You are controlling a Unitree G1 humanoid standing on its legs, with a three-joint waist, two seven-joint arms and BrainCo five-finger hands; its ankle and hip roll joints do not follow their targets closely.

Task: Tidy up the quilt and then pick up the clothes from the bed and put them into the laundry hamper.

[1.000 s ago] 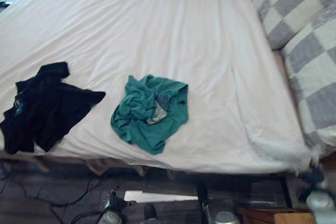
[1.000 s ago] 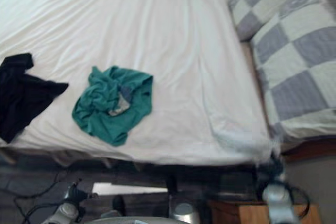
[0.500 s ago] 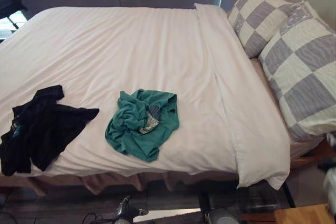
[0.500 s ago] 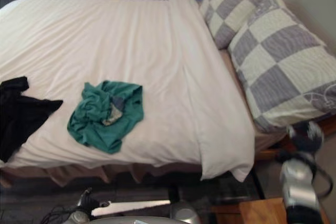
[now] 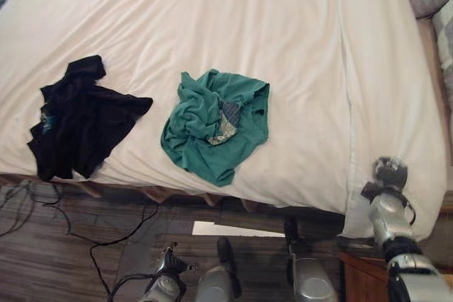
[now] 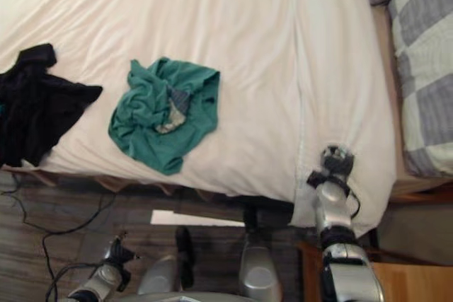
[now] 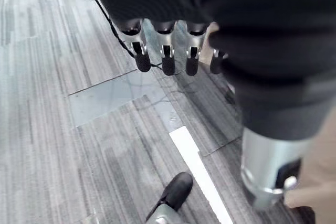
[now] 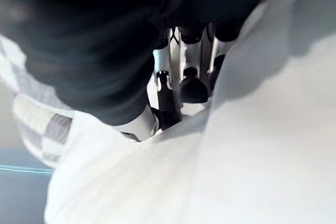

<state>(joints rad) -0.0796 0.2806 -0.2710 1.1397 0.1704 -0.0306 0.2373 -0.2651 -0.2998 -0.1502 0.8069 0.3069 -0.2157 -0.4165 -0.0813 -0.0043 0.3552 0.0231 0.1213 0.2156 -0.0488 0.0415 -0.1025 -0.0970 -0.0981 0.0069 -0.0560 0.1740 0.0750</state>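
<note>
White quilt [image 5: 233, 26] covers the bed and fills most of the left eye frame, spread fairly flat with a lengthwise fold line down its right part; its lower right corner hangs over the bed edge; grey wood-look floor [image 5: 64, 259] runs along the bottom of the frame below the bed edge, with a pale strip [image 5: 237, 229] lying on it at bottom centre; checked grey-and-white pillows [image 6: 421, 47] sit at the upper right of the right eye frame, beside the quilt's right edge; a black garment [image 5: 78, 122] lies crumpled at the left of the frame on the quilt, near the bed's front edge; a teal garment [image 5: 216, 124] lies bunched at centre, apart from the black one, also on the quilt near the front edge, with a small patterned patch showing in its folds; the right robot hand [image 6: 334, 164] is at the lower right of the frame on the quilt's hanging corner, its fingers [image 8: 194, 85] curled into the white fabric and pinching it; the left robot hand [image 5: 168, 268] hangs at the bottom left-centre over the floor, its fingers [image 7: 165, 61] relaxed and straight, holding nothing.
</note>
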